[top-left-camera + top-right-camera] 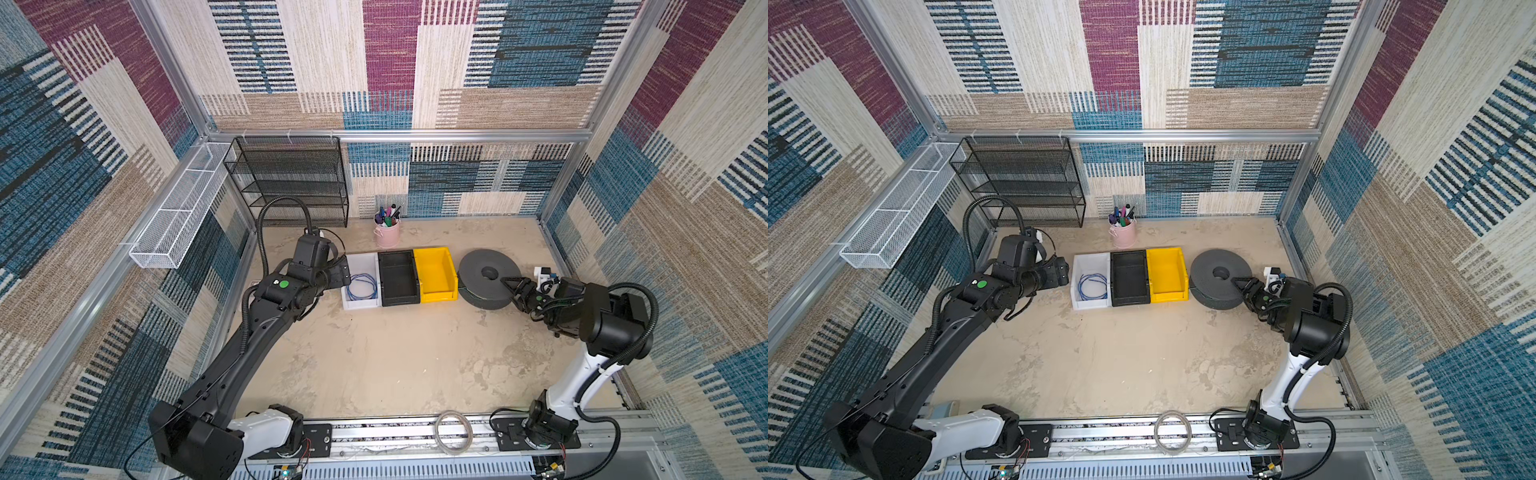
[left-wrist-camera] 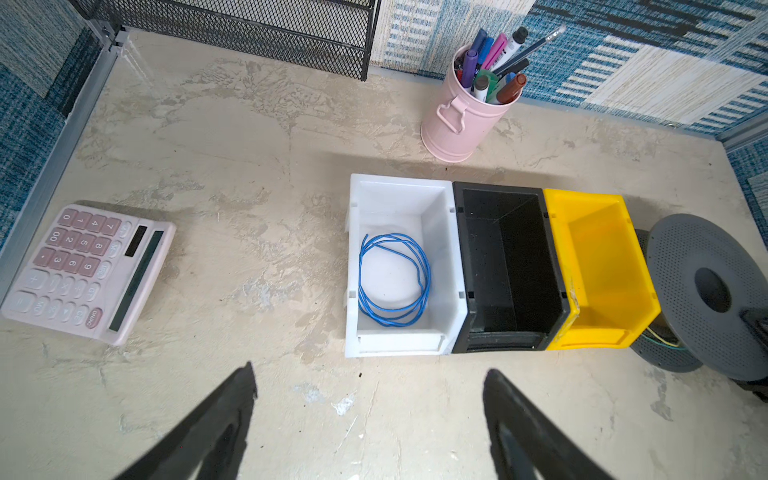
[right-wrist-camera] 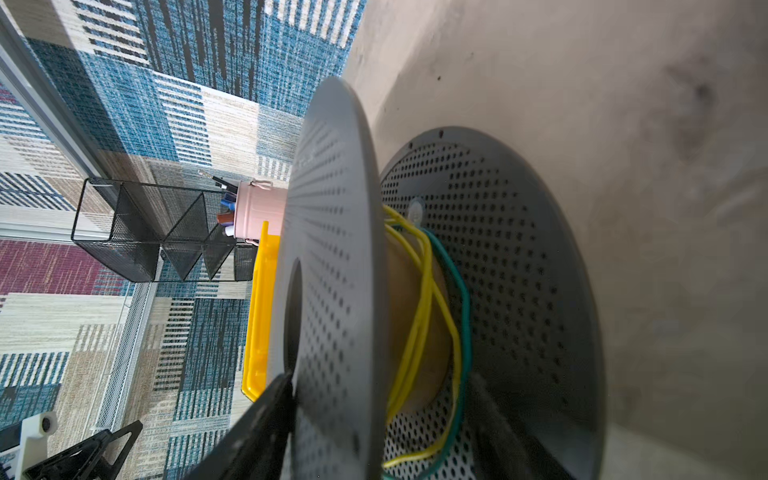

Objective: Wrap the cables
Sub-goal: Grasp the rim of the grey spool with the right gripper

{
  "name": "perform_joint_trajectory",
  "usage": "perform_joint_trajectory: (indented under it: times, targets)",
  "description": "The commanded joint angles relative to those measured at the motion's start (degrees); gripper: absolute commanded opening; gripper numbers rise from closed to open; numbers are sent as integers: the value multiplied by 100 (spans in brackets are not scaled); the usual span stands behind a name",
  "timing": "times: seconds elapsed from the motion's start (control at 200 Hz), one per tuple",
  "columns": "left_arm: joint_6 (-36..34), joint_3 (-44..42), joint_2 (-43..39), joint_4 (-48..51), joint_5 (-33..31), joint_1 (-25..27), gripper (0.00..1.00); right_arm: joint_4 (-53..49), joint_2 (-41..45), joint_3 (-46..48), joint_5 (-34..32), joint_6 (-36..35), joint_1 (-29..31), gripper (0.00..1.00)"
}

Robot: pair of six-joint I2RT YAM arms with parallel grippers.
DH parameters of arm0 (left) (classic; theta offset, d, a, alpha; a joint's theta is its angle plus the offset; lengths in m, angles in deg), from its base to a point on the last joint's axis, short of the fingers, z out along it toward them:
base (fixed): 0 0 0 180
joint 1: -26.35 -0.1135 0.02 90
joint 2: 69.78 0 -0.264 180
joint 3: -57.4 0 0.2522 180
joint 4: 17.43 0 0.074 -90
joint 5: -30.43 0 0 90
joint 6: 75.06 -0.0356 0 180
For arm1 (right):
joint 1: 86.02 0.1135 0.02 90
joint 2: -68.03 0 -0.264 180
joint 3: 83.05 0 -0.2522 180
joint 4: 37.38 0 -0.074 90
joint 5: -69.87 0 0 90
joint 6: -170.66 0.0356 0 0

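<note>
**Top views.** Your blue cable (image 1: pixel 349 289) lies coiled in the white bin (image 1: pixel 360 258). This is the leftmost of three bins touching in a row, with the black bin (image 1: pixel 398 277) in the middle and the yellow bin (image 1: pixel 436 272) on the right. A grey spool (image 1: pixel 482 266) lies flat just beside the yellow bin. In both top views your right gripper (image 1: pixel 510 285) reaches onto the spool's right edge.

**Left wrist view.** Your left gripper (image 2: pixel 370 369) hangs over bare table (image 2: pixel 270 187), jaws spread wide with nothing between them. The blue cable rests in loose loops on the white bin's floor, apart from the fingers. A pink calculator (image 2: pixel 87 270) lies well apart from the bins. A pink pen pot (image 2: pixel 459 124) stands near the wall.

**Right wrist view.** The right gripper's jaws stand apart astride the spool's upper flange (image 3: pixel 332 249). One finger (image 3: pixel 257 428) touches its outer face. The other is blurred and sits between the flanges, with a gap to the upper flange. Nothing is clamped. A yellow cable (image 3: pixel 426 282) and a green cable (image 3: pixel 466 316) loop loosely round the brown core (image 3: pixel 401 282).
</note>
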Motion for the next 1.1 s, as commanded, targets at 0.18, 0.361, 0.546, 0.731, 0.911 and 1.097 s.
perform_joint_trajectory:
  times: [0.18,0.361,0.546,0.731,0.911,1.097]
  targets:
    - [69,197,-12,173,-55,-1,87,609,-281,-174,-54,425,23,45]
    - [73,231,-5,184,20,2,86,427,-208,-169,-94,319,25,24]
    - [59,224,-14,195,91,-2,86,147,-127,-208,-147,131,25,11]
    - [89,213,-46,196,131,3,85,137,-88,-258,-43,194,22,0]
    - [89,190,-106,217,142,-1,84,-29,390,-269,3,283,16,0]
    - [39,162,-188,218,109,4,84,-249,1371,-344,18,578,-58,0]
